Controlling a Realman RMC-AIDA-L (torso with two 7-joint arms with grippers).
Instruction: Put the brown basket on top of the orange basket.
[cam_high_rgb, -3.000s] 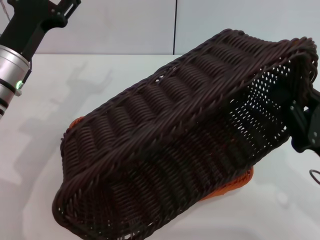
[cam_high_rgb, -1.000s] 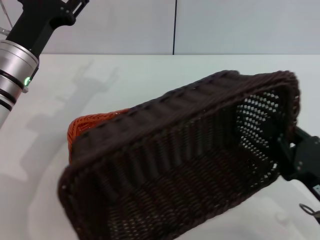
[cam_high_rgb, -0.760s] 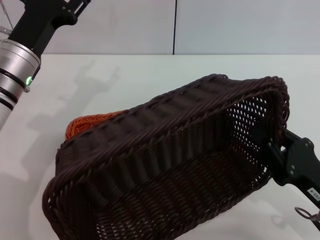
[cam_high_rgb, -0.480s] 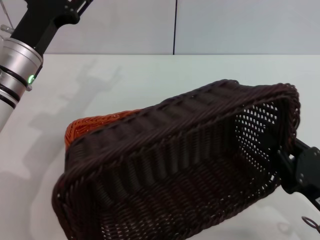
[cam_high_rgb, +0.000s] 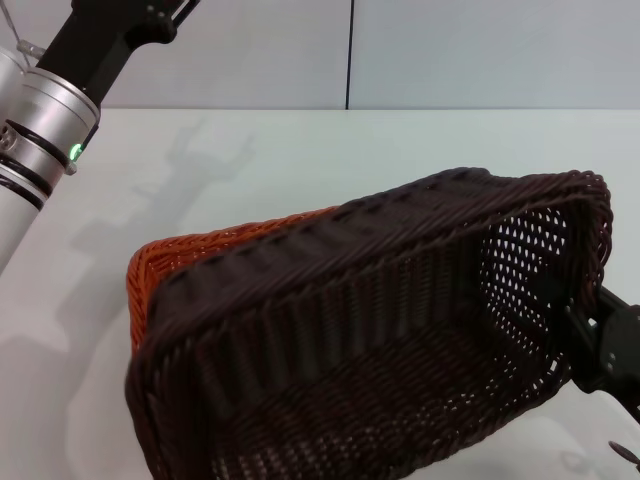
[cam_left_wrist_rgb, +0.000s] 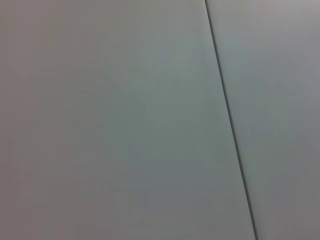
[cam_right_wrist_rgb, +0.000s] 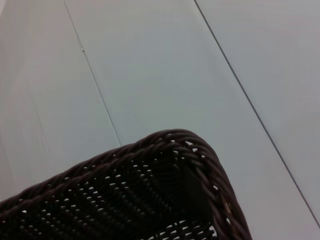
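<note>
Look to the far side of the orange basket and up: your left arm hangs parked high above the white table, well apart from the work, its wrist camera showing nothing but blank wall, its fingers standing open. Now the orange basket itself, your landmark: it sits on the table, only its rim and one corner peeking out. Over it hangs the brown basket, tilted, mouth tipped toward your head camera, covering most of the orange one; whether the two touch, I cannot tell. It looks tilted because it is carried by one end only. And there, beyond the orange basket on the right, your right gripper is clamped on the brown basket's end wall, its dark body outside the weave, with something dark showing through the mesh inside. Compared with half a second ago, the brown basket has slid rightward and dropped a touch, and more orange rim shows. Three seconds back it was tipped almost onto its side; it sits flatter now. Judging by this, you are levelling it for the set-down.
</note>
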